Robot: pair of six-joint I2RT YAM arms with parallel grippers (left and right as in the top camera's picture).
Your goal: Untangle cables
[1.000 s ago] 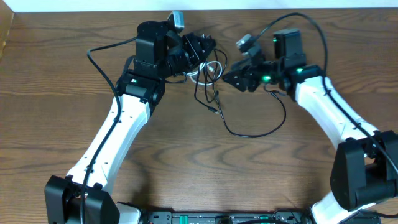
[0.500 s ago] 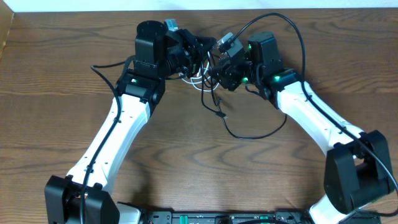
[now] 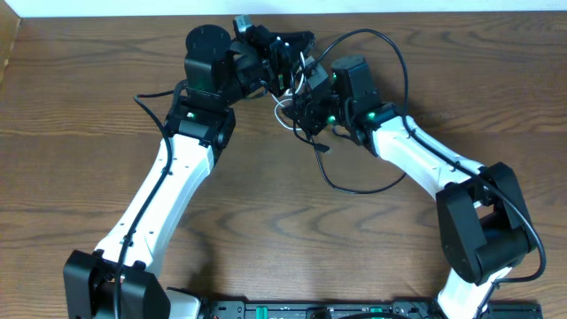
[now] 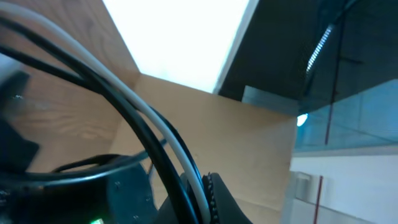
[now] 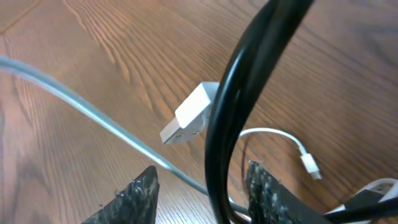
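- Right arm swung in from the right side over the last second and now sat hard against the tangle; left gripper (image 3: pixel 288 55) crept toward the table's (image 3: pixel 106 106) far edge, carrying the bundle with it.
- Cables (image 3: pixel 294 81) were bunched between the two grippers, close to the far edge and about midway along it, mostly lifted off the wood.
- Black cable (image 3: pixel 354 188) trailed out of the bunch in a wide loop lying flat toward the table's middle.
- Left jaws were fully closed, and the left wrist view showed a black strand and a white strand (image 4: pixel 124 93) running taut into the finger, so I read it as gripping both.
- Right gripper (image 5: pixel 202 186) had its jaws partly apart, nothing pinched yet; a black strand (image 5: pixel 233 106) ran through the gap, nearer one finger.
- Key relation: that strand's long axis ran top to bottom in the right wrist view, across the closing line, so it already lay inside the jaws.
- White plug (image 5: pixel 189 115) lay on the wood beyond the fingertips, outside the gap; a silvery strand ran above the wood and through the gap.
- Right arm was the nearer one to any free strand; the left was taken up as the anchor.
- Judgement: next came a pinch on black and a pull away from the left.
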